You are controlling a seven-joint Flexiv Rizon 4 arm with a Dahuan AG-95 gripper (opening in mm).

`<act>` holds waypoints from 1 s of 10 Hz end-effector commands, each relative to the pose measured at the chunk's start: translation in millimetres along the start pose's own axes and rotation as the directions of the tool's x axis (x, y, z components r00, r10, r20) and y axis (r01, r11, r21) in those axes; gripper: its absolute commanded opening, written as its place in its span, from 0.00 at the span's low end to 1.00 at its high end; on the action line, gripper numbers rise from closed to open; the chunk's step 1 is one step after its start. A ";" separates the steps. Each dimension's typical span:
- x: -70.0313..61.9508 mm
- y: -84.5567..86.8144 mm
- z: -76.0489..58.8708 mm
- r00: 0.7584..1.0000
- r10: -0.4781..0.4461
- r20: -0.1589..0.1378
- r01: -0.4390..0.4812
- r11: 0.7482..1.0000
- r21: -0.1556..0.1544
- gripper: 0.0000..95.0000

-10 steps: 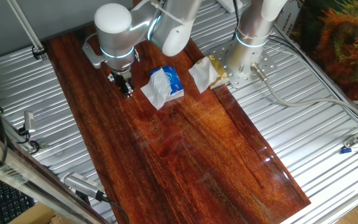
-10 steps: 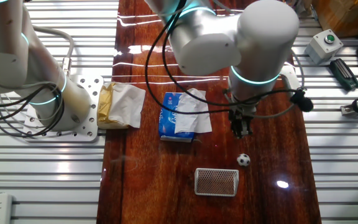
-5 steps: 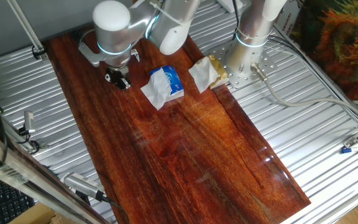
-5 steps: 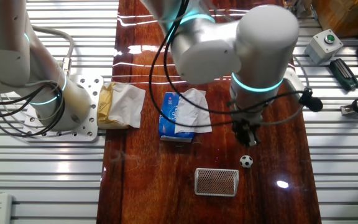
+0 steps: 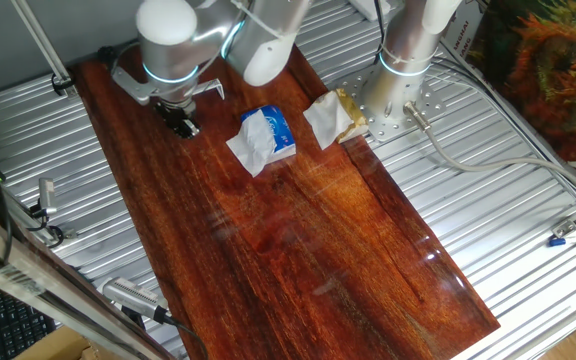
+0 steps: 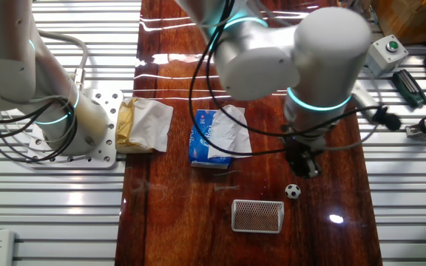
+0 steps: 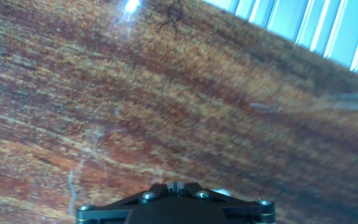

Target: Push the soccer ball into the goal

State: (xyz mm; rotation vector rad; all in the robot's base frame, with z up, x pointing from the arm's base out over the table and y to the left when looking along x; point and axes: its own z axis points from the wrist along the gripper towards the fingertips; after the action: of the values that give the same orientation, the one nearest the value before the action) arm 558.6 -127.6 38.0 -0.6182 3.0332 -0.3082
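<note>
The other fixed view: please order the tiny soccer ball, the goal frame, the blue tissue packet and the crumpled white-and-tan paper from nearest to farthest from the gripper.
From the gripper:
1. Tiny black-and-white soccer ball, just below.
2. Small white-grey goal frame, lower left.
3. Blue tissue packet, left.
4. Crumpled white-and-tan paper, far left.

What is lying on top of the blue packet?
A crumpled white tissue lies on the blue packet, covering its right half. Whatever is printed on that covered part is hidden, as is anything inside the packet.

Silver-grey rounded arm [image 6: 302, 52] links, glowing teal ring at joints, black cables looped alongside; small black end effector [image 6: 305, 164]; screws on its black mount plate.
</note>
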 end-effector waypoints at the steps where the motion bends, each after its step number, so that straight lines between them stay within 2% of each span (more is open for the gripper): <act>1: -2.1 -7.0 -1.6 0.999 -0.035 -0.009 0.035 0.999 0.018 0.00; 5: 2.4 -19.3 -2.5 0.995 -0.100 -0.011 0.100 0.994 0.045 0.00; 7: 0.0 -21.4 -0.9 0.995 -0.103 -0.010 0.103 0.993 0.049 0.00; 10: -6.6 -22.2 8.7 0.994 -0.110 0.007 0.109 0.992 0.062 0.00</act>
State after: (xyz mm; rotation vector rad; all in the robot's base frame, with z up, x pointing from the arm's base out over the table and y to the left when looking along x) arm 576.8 -146.6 30.2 -0.7819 2.9713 -0.3985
